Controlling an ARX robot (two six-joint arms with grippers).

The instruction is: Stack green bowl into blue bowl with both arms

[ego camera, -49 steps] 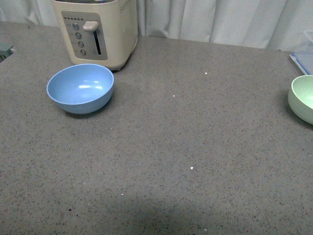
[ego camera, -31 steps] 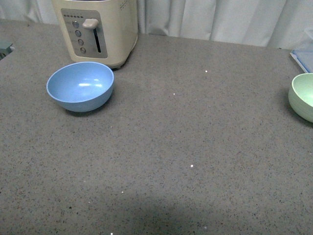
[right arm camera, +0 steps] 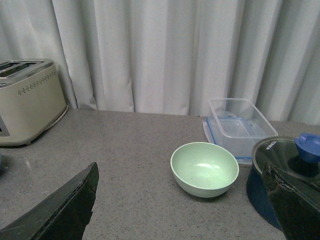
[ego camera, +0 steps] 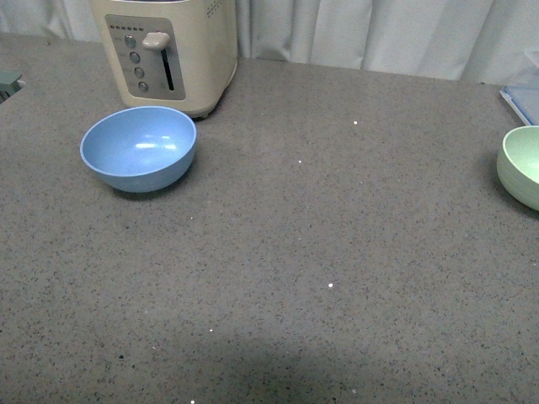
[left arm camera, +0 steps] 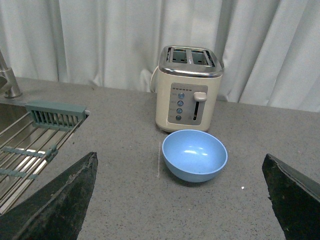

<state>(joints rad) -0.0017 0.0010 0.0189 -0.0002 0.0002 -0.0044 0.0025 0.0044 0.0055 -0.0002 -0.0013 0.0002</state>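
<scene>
Grey speckled countertop (ego camera: pixel 337 252) runs back to a white curtain (ego camera: pixel 362 29), and the two bowls sit well apart on it. The blue bowl (ego camera: pixel 138 149) stands upright on the robot's left side, just in front of the cream toaster (ego camera: pixel 164 50). The green bowl (ego camera: pixel 520 167) stands upright far out on the right, partly cut off by the edge of the front view.

Neither arm shows in the front view. From the left wrist camera, the left gripper (left arm camera: pixel 179 157) is spread wide with nothing in it, and the blue bowl lies straight ahead, centred between the two fingers. A sink rack (left arm camera: pixel 30 145) lies off to one side of it. From the right wrist camera, the right gripper (right arm camera: pixel 180 167) is likewise wide open and empty. The green bowl sits straight ahead of it and a little way off, in front of a clear plastic container (right arm camera: pixel 235 120) and beside a dark pot with a glass lid (right arm camera: pixel 280 170).

The right arm is clearly the nearer one to the green bowl, so the pick-up probably falls to it. The bowl is round, so it has no long axis to line up with; the fingers need only close over the rim. The pot stands close by on one side, so approaching the near rim looks safest.
</scene>
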